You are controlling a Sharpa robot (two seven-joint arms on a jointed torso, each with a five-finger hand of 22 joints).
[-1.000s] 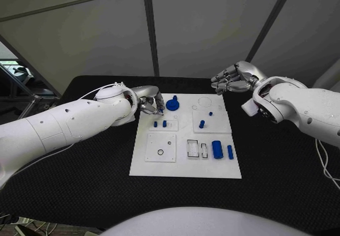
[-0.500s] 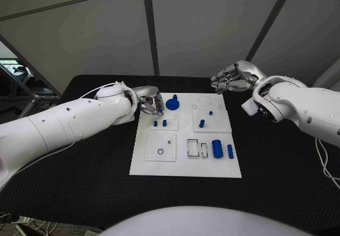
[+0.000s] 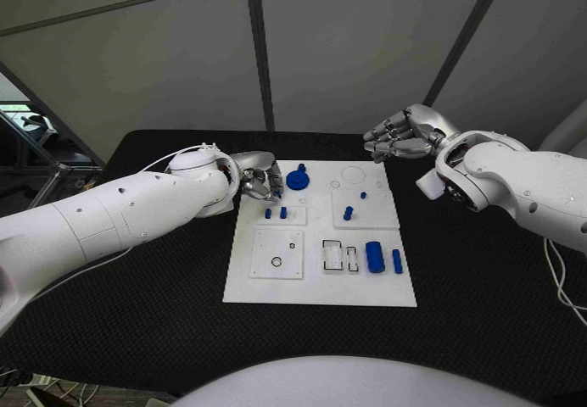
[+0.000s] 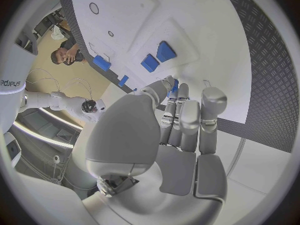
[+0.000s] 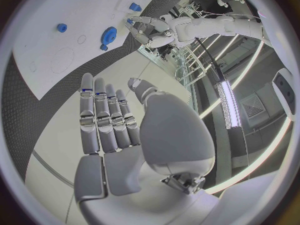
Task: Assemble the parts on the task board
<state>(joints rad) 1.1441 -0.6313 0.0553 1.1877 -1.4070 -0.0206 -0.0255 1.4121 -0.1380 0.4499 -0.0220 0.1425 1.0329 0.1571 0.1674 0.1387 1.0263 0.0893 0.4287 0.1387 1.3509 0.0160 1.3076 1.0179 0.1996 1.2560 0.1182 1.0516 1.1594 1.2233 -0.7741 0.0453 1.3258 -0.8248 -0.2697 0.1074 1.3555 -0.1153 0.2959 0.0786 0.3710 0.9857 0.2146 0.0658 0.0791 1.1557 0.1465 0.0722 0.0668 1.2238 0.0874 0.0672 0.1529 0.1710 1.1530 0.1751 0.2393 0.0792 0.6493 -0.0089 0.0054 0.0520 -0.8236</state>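
Holding blue parts (image 3: 374,257): task board (image 3: 321,288), w/ recesses.

So the surface (image 3: 147,314) is black with a textured, grippy-looking top, and it reaches out past the board on every side. Sitting flat on it, pretty much dead center, is the white board (image 3: 321,292), long way running away from the robot. The blue parts (image 3: 374,257) aren't on the surface itself; they're all on the board but one, which is in the robot's left hand. A thin white cable (image 3: 558,275) trails over the surface's right side.
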